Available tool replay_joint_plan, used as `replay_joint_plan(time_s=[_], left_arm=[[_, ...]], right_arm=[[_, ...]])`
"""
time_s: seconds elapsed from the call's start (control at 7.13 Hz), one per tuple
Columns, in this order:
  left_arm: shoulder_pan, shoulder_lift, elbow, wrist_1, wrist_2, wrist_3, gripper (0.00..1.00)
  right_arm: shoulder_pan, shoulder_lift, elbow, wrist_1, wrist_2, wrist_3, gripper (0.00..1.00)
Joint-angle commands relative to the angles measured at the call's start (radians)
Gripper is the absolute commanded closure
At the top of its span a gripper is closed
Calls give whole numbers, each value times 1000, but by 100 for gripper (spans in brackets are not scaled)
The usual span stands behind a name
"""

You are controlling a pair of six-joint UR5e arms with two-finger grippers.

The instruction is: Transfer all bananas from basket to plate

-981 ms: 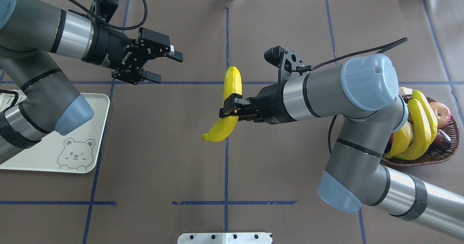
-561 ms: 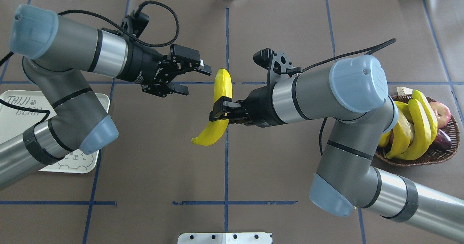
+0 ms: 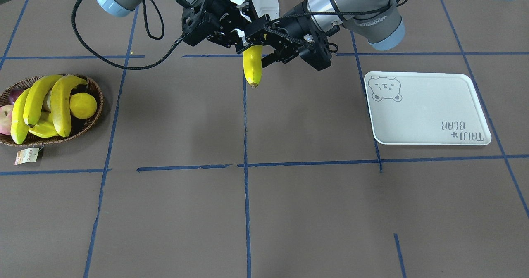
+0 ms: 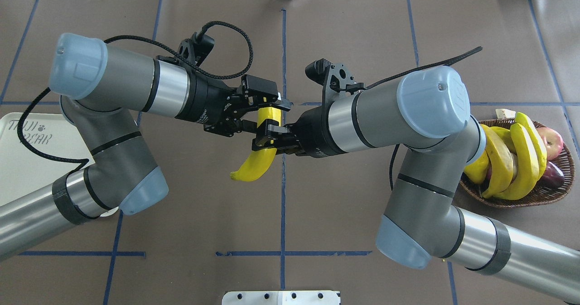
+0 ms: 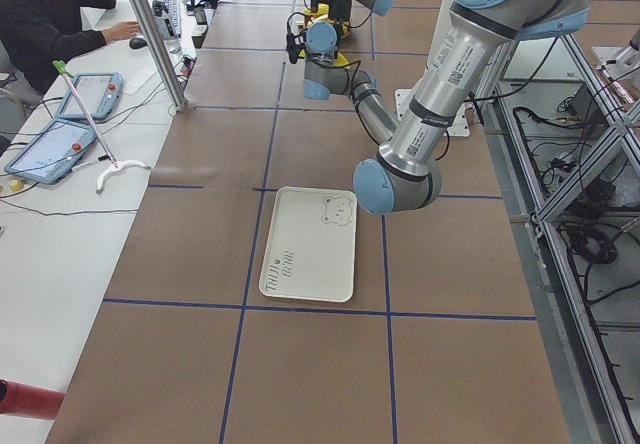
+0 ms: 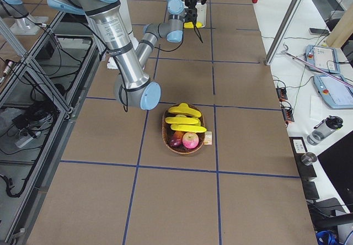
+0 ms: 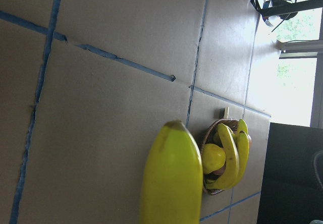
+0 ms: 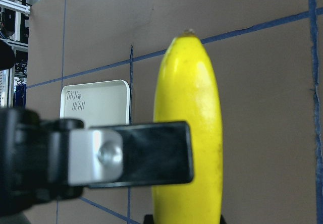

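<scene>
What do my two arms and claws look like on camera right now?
The left arm and right arm are alike: dark grey tubes, polished silver segments, pale blue-grey round joint caps. The left claw and right claw are black two-finger units with white lettering on the body. A black braided cable loops to each wrist.
</scene>
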Motion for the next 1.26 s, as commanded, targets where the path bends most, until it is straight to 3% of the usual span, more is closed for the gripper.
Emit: replay_joint_plan(time_s=[0.0, 0.14, 0.28, 0.42, 0.56, 0.7, 0.84, 1.12], left_arm=[[20, 1, 2, -1, 33, 0, 7], [19, 1, 2, -1, 33, 0, 21], [19, 2, 2, 0, 33, 1, 69], [18, 10, 4, -1, 31, 3, 99], [5, 10, 4, 0, 31, 9, 100], [2, 11, 8, -1, 31, 9, 100], [2, 11, 9, -1, 30, 8, 100], [1, 13, 9, -1, 31, 11, 100]], right_arm=[[0, 0, 4, 7, 3, 0, 99], [0, -1, 4, 5, 3, 0, 99], [0, -3, 4, 4, 3, -1, 99], [-3, -11, 5, 4, 6, -4, 99], [-3, -12, 5, 5, 9, -7, 91], [-6, -12, 5, 7, 9, -3, 30], [-6, -12, 8, 5, 7, 2, 1], [-5, -12, 17, 10, 7, 2, 0]])
